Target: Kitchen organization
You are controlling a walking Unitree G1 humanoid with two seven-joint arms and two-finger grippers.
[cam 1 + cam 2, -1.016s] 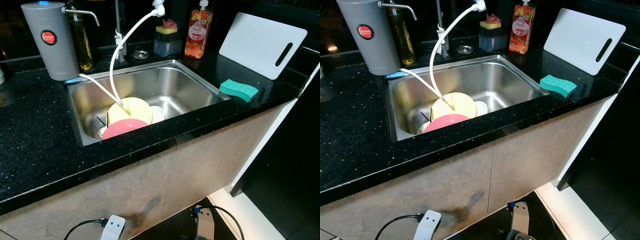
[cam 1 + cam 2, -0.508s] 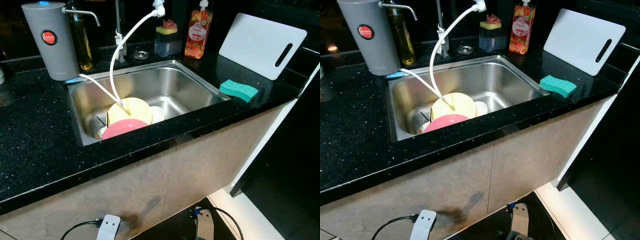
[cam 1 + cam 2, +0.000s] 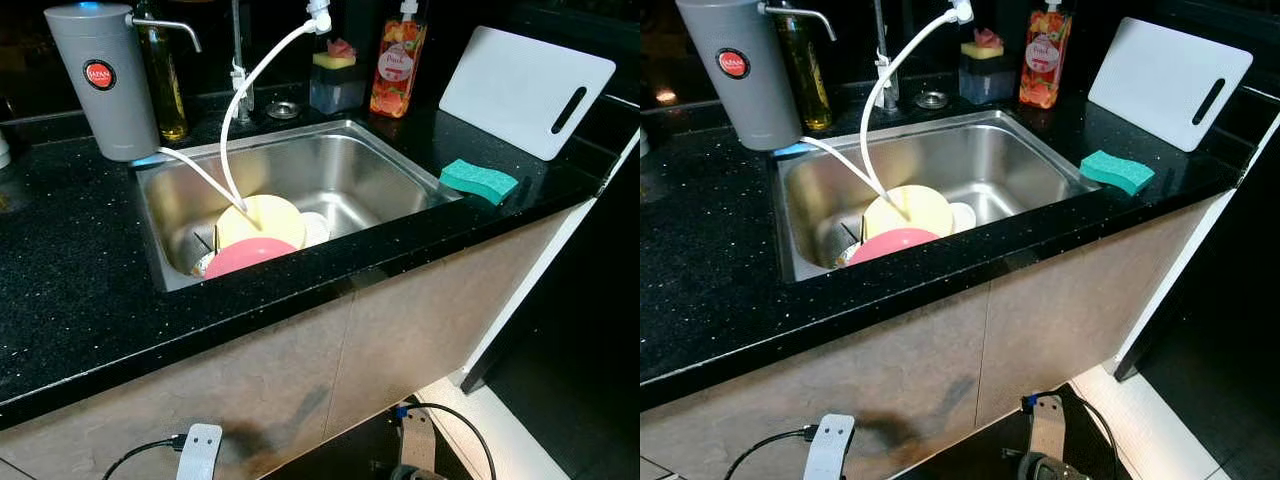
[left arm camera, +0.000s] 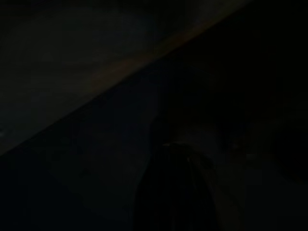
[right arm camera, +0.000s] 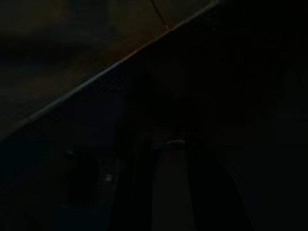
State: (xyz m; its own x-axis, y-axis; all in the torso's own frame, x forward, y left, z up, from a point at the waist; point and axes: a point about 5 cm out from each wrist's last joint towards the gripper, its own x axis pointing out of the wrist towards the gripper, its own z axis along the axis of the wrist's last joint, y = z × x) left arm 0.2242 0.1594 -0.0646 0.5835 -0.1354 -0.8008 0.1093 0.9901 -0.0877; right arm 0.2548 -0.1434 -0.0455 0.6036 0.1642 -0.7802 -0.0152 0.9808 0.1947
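The hoses (image 3: pixel 232 140) droop onto the yellow plate (image 3: pixel 262 219) and pink plate (image 3: pixel 248 256) stacked in the sink (image 3: pixel 360 170), so lifting a plate could snag them. The sponge (image 3: pixel 479 180) near the counter edge could be knocked off; both grippers hang in shade, fingers impossible to judge

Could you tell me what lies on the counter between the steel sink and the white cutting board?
A green sponge lies there on the black counter, per both eye views.

Both arms hanging and moving, low in dark shade
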